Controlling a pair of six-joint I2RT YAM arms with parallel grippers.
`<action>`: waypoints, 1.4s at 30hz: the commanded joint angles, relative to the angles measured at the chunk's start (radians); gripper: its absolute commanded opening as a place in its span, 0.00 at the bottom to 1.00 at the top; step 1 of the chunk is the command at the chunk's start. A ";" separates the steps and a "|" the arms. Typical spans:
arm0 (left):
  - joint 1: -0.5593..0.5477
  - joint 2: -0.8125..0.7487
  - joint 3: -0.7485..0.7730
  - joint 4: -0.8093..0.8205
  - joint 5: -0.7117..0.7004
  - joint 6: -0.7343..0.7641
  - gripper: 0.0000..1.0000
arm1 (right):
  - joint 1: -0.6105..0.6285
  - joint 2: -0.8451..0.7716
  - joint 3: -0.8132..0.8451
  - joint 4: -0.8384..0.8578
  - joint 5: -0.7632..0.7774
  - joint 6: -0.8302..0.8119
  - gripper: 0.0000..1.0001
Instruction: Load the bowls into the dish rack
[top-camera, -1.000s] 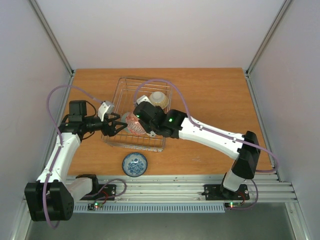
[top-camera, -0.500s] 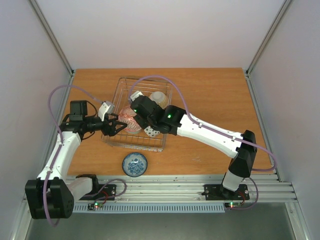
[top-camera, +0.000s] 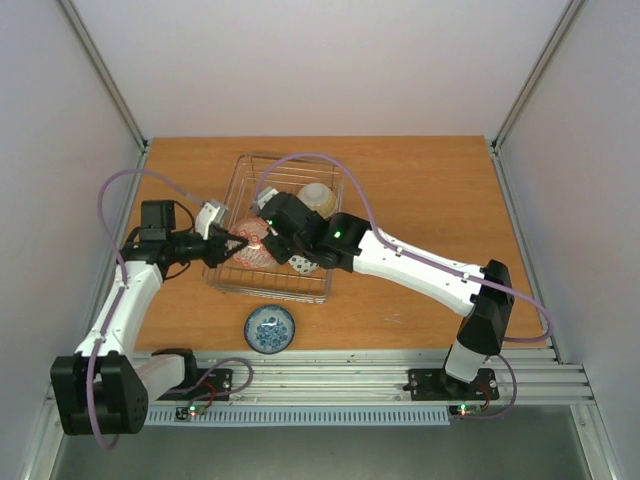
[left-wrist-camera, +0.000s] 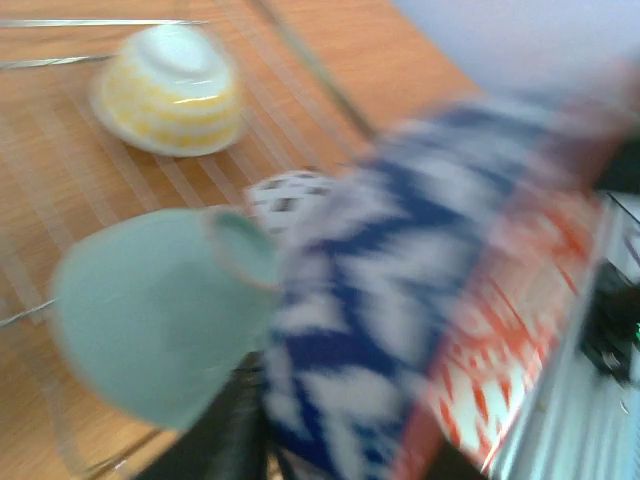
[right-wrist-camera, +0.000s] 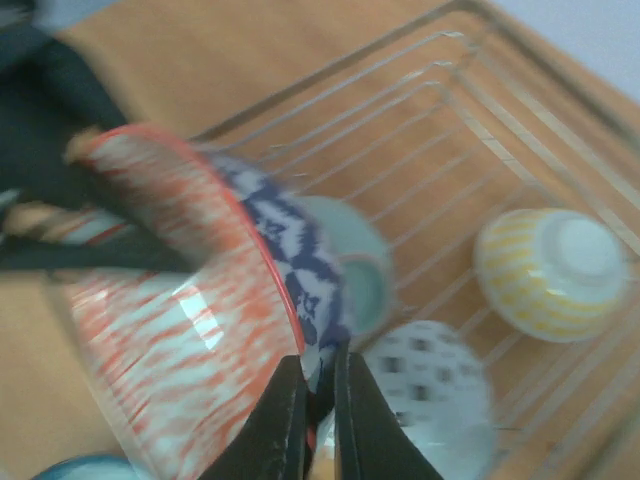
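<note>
Change: Leftward goes the right hand (right-wrist-camera: 320, 365) since a second ago, carrying the red-patterned bowl (right-wrist-camera: 190, 330) up to the left hand (top-camera: 224, 247), and the speckled bowl (top-camera: 301, 263) now shows beside it.
Right hand: fingers pressed together on the rim of the red-patterned bowl, one inside and one outside.
Left hand: at the rack's left wall with its fingers closing on the same bowl; whether they touch it I cannot tell.
Red-patterned bowl: held tilted above the left near part of the rack (top-camera: 275, 290); red pattern inside, blue and white outside; blurred in the left wrist view.
Yellow bowl (top-camera: 317, 197): upside down in the far right part of the rack.
Speckled bowl: in the rack near its near wall, just right of the held bowl.
Green bowl (right-wrist-camera: 352, 262): on its side in the rack, between the held bowl and the speckled one.
Blue bowl (top-camera: 270, 329): upright on the counter (top-camera: 430, 190), outside the rack, just near of its near wall.
</note>
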 joint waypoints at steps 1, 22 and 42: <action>0.005 0.020 0.020 0.052 -0.036 0.012 0.01 | 0.012 -0.012 -0.009 0.057 -0.071 0.021 0.01; 0.019 0.013 0.040 -0.028 0.121 0.084 0.01 | -0.185 -0.287 -0.422 0.371 -0.565 0.216 0.88; 0.034 0.137 0.170 -0.480 0.334 0.506 0.01 | -0.238 -0.166 -0.474 0.557 -0.964 0.289 0.96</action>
